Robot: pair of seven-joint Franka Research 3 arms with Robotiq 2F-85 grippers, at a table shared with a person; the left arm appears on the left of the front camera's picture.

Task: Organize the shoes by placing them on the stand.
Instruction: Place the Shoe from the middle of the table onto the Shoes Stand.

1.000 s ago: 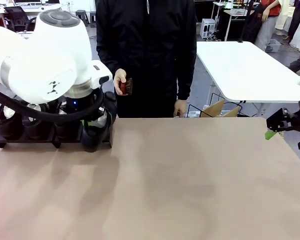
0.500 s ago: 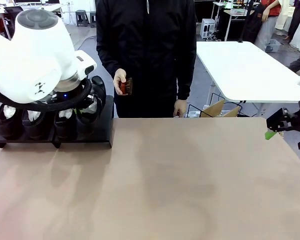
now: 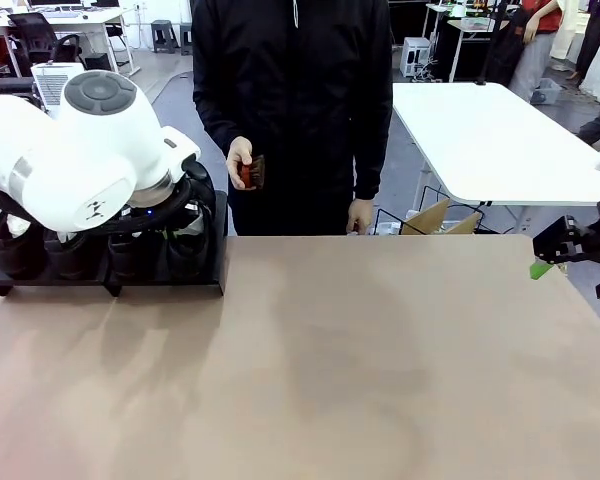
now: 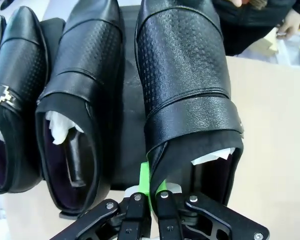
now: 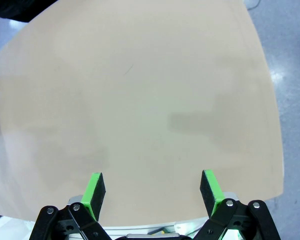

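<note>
Shoe [image 4: 187, 95] heel pinched in left gripper [image 4: 149, 192], on stand [image 3: 216, 262].

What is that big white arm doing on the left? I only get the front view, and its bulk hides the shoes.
Observer: The left wrist view shows the left jaws shut on the heel rim of one shoe.
Operator: Is that shoe on the stand?
Observer: It looks so. It lies on the black stand beside a second shoe, toes pointing the same way.
Operator: And the other arm?
Observer: The right wrist view shows the right jaws open above the table.
</note>
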